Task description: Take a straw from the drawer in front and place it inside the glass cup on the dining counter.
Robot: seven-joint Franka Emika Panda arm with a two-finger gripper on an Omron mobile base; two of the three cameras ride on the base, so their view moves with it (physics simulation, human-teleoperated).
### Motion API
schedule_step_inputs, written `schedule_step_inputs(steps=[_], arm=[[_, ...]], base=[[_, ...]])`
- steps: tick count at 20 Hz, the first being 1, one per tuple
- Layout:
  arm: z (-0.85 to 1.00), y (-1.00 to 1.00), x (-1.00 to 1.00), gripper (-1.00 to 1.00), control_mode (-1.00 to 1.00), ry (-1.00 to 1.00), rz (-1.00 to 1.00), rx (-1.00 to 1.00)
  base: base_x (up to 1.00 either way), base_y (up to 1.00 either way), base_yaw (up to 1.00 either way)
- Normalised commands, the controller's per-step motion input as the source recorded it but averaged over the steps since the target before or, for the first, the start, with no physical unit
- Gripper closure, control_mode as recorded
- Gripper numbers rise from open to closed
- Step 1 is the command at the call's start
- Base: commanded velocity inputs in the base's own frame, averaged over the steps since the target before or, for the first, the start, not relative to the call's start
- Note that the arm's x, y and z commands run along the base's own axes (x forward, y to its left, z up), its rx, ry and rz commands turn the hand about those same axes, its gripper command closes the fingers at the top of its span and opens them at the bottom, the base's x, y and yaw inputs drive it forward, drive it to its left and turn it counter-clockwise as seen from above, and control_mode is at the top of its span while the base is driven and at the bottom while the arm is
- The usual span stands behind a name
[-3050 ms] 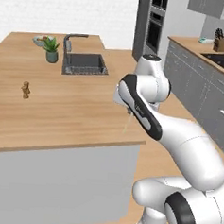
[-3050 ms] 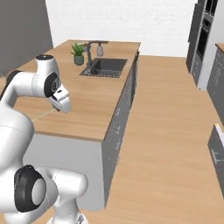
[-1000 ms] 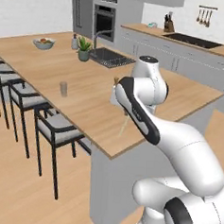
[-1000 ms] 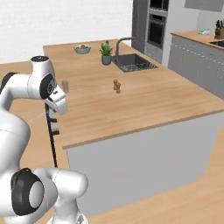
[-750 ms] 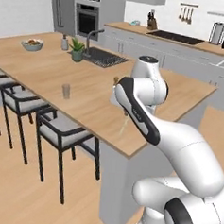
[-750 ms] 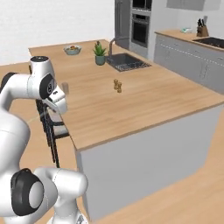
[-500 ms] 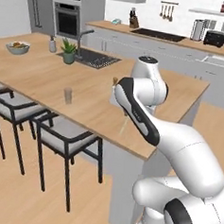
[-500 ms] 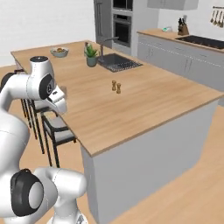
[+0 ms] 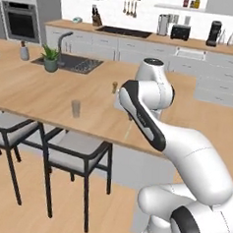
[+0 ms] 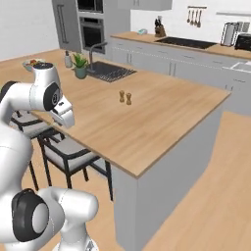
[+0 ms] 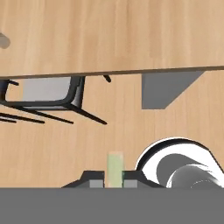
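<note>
We carry the straw (image 11: 115,168) pinched between narrow jaws, hanging over the bench (image 9: 36,90) edge, ready to reach the glass cup (image 9: 76,108) further left.

The bench (image 9: 36,95) is light wood on top with a grey-white base. The glass cup (image 9: 76,108) is clear and greyish. The straw (image 11: 115,169) is pale yellow-green. Two shakers (image 10: 125,97) are brown. The stools (image 9: 69,152) have dark frames and grey seats.
</note>
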Motion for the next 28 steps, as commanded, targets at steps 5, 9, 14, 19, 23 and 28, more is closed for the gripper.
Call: schedule_step_inputs(steps=[5,9,14,19,23,28], arm=[[0.0,0.0,0.0,1.0,1.0,0.0,0.0,0.0],[0.0,0.0,0.0,1.0,1.0,0.0,0.0,0.0],[0.0,0.0,0.0,1.0,1.0,0.0,0.0,0.0],[0.0,0.0,0.0,1.0,1.0,0.0,0.0,0.0],[0.0,0.0,0.0,1.0,1.0,0.0,0.0,0.0],[0.0,0.0,0.0,1.0,1.0,0.0,0.0,0.0]], base=[[0.0,1.0,-0.48],[0.0,1.0,-0.47],[0.2,0.96,-0.44],[0.26,0.77,-0.42],[0.63,0.31,-0.27],[0.96,0.25,-0.15]])
